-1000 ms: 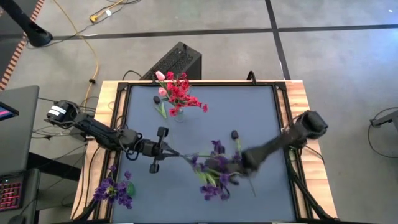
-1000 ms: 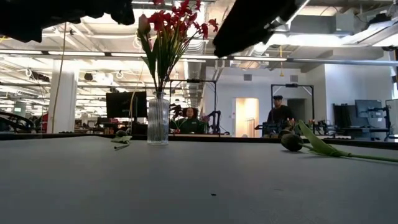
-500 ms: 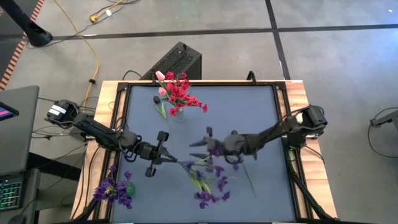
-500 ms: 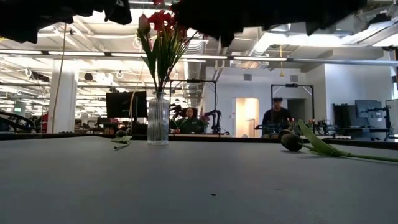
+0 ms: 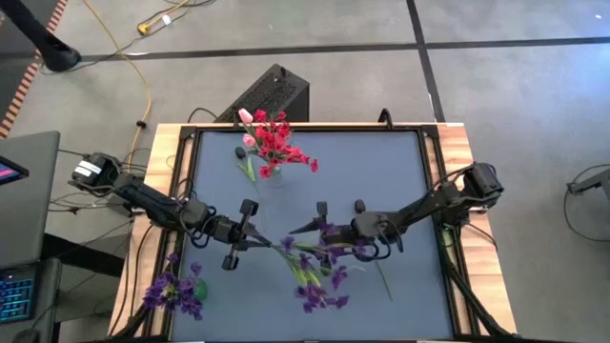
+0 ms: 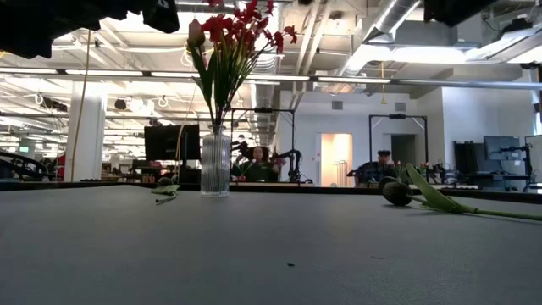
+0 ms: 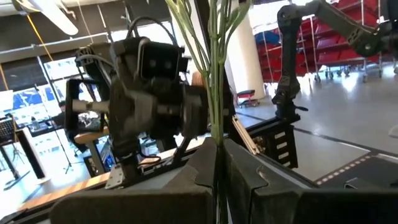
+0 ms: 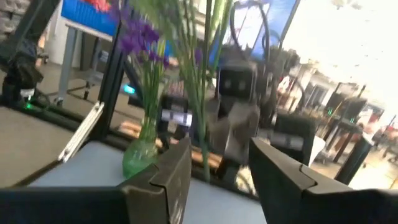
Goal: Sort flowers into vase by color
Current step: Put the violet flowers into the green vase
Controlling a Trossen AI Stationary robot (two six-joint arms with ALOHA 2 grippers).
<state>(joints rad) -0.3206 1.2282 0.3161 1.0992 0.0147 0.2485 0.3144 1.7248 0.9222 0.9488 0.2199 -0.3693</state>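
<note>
While the purple bunch (image 5: 315, 272) hangs above the table's middle, the left gripper (image 7: 216, 163) is closed on its green stems and the right gripper (image 5: 319, 217), fingers spread apart, stands just beside the blossoms. This looks like a handover step. Next, I think the bunch must go to the green vase (image 5: 193, 288) at the left front corner.

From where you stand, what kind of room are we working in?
Most likely an open robotics lab or workshop. Beyond the table the low view shows exposed ceiling ducts, monitors and seated people; the left wrist view shows red racks on a concrete floor.
</note>
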